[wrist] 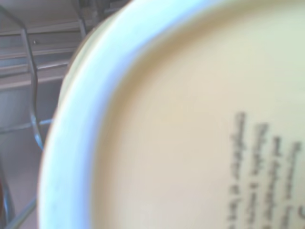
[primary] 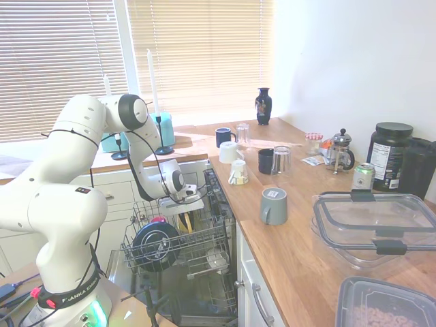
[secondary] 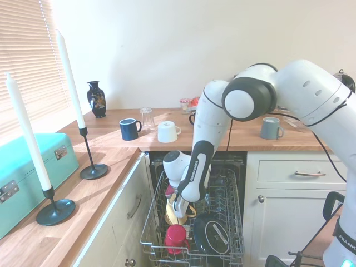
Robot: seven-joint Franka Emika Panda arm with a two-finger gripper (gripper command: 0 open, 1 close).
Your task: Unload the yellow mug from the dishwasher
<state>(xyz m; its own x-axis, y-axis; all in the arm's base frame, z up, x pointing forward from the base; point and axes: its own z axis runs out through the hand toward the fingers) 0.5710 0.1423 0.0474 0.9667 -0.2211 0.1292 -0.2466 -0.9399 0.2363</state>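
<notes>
From the wrist camera I see little but the yellow mug (wrist: 190, 119), blurred and filling the frame, with dark print on its pale underside and a few wires of the rack at nine o'clock.

In the second exterior view the gripper (secondary: 179, 207) is down inside the dishwasher (secondary: 222, 167), right on the yellow mug (secondary: 181, 210), which sits in the wire rack (secondary: 153, 222) about mid-rack. I cannot tell whether the jaws are spread or pinching the mug; the wrist body hides the fingertips in both outer views.

Room is tight here. A red cup (secondary: 176, 238) stands just beside the mug at six o'clock, and a black round dish (secondary: 212, 236) leans in the tines at four o'clock. The rack's left rail runs near the white cabinet front (secondary: 119, 222); the rack's far end reaches the dark cavity under the counter edge. Straight up from the mug, only the arm itself fills the space.

Farther out on the wooden counter (secondary: 111, 150), at twelve o'clock from the rack, stand a white cup (secondary: 167, 132), a navy mug (secondary: 129, 128) and a clear glass (secondary: 147, 117), all well apart from the gripper. A grey mug (secondary: 271, 128) is at one o'clock. Two black candlesticks (secondary: 92, 161) and a teal case (secondary: 28, 178) sit at nine o'clock, and a dark vase (secondary: 96, 99) stands against the far wall.
</notes>
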